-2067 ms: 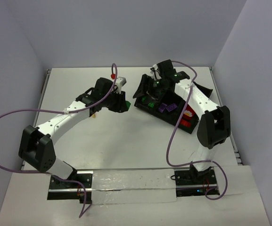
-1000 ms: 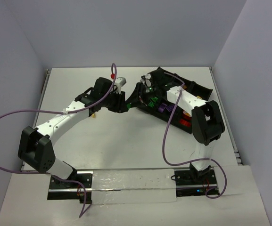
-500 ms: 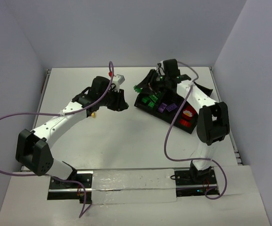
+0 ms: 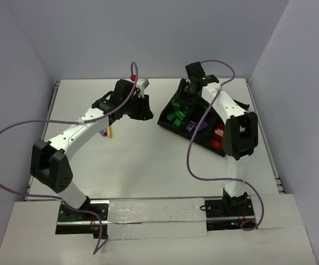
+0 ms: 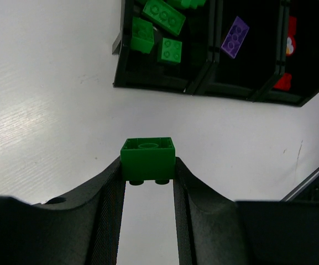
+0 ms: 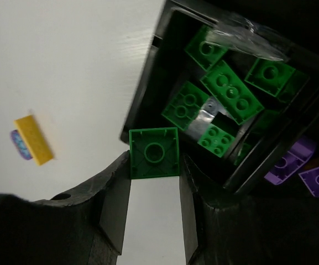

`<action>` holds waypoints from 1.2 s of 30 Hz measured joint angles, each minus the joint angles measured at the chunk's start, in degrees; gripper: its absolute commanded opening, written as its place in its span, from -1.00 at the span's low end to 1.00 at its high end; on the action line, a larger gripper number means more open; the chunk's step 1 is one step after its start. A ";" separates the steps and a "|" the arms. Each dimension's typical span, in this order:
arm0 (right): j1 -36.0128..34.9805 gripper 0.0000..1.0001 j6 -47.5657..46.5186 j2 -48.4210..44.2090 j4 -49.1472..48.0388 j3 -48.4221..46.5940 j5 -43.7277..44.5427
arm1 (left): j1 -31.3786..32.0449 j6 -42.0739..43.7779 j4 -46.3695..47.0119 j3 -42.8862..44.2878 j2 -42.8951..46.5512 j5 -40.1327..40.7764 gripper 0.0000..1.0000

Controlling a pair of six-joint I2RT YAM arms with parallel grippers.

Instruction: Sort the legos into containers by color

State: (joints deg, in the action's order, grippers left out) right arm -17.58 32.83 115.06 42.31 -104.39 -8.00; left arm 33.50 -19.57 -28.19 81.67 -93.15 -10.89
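My left gripper (image 4: pixel 142 112) is shut on a small green lego (image 5: pixel 148 159), held above the white table a little left of the black tray (image 4: pixel 170 127). My right gripper (image 4: pixel 182 104) is shut on another green lego (image 6: pixel 155 153), held at the left edge of the tray's end bin. That bin holds several green legos (image 6: pixel 225 94). The bin beside it holds purple legos (image 6: pixel 308 171). Red legos (image 5: pixel 289 44) lie in a farther bin. A yellow lego (image 6: pixel 33 139) joined to a purple piece lies on the table (image 4: pixel 106 131).
The tray (image 5: pixel 165 84) sits askew at the back right of the table. Purple cables hang from both arms, and one crosses over the tray. Walls close in the table's left, back and right sides.
The right gripper reached left to the left gripper, then drew back over the green bin with a green lego. The left gripper moved back and slightly right with its green lego.
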 measured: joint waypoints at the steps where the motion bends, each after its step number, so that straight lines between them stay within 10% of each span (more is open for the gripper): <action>1: 0.00 -0.65 -0.30 0.53 0.65 0.26 0.45 | -0.03 -0.38 -0.41 1.19 -0.66 0.12 -1.00; 7: -0.02 0.42 -1.39 0.48 1.60 2.38 2.35 | -0.18 -2.93 -1.29 5.77 -3.30 -0.08 -1.00; 18: 0.41 0.42 -2.52 -4.38 1.94 4.90 5.49 | -0.20 -5.72 -5.28 18.96 -14.41 -2.09 -1.00; 28: 6.45 0.42 -2.28 -32.28 -1.10 22.01 11.40 | 3.08 -7.24 -8.98 33.05 -27.99 -1.59 -0.93; 36: 6.54 0.43 -2.76 -38.77 -1.10 25.70 13.55 | 3.85 -9.18 -9.76 42.54 -37.26 -1.31 0.72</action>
State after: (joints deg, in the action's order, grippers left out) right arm -11.05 30.07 76.30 41.20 -78.70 5.55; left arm 37.35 -28.75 -37.95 124.22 -130.41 -12.20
